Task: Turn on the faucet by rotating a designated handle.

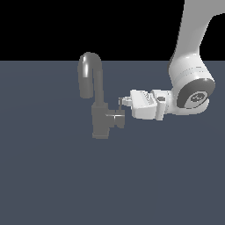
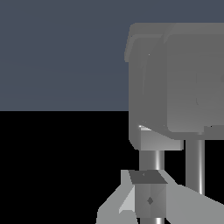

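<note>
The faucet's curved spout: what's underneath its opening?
Under the spout of the faucet lies only bare dark floor; no sink or basin shows. The gripper reaches the handle beside it.

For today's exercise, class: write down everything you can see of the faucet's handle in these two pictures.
The handle is a short grey, metallic-looking stub sticking out sideways from the faucet body, toward the exterior view's right. A thin lever pin stands up from it. The hand reaches in level from that side, its fingertips at the pin's top; whether they grip it cannot be told. In the wrist view the pin runs between the fingers.
</note>
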{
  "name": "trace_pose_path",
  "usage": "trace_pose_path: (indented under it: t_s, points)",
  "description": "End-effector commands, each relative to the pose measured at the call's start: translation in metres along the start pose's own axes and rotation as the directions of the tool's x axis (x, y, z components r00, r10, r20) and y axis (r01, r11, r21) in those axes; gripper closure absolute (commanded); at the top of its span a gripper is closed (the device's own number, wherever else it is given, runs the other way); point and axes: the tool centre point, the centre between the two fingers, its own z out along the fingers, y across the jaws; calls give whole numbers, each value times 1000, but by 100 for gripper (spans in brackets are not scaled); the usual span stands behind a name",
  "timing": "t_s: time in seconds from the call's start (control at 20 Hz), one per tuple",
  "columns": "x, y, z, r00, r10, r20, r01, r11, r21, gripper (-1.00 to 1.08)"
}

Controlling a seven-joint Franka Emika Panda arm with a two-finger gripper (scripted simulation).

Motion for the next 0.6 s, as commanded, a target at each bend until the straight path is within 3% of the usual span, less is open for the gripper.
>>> trace_pose_path:
  t_s: [0.0,0.55]
  points:
    - [-2,7,0,1000,0,0,0,1000,0,108]
    - [-9,39,0,1000,-1,1,1,1000,0,108]
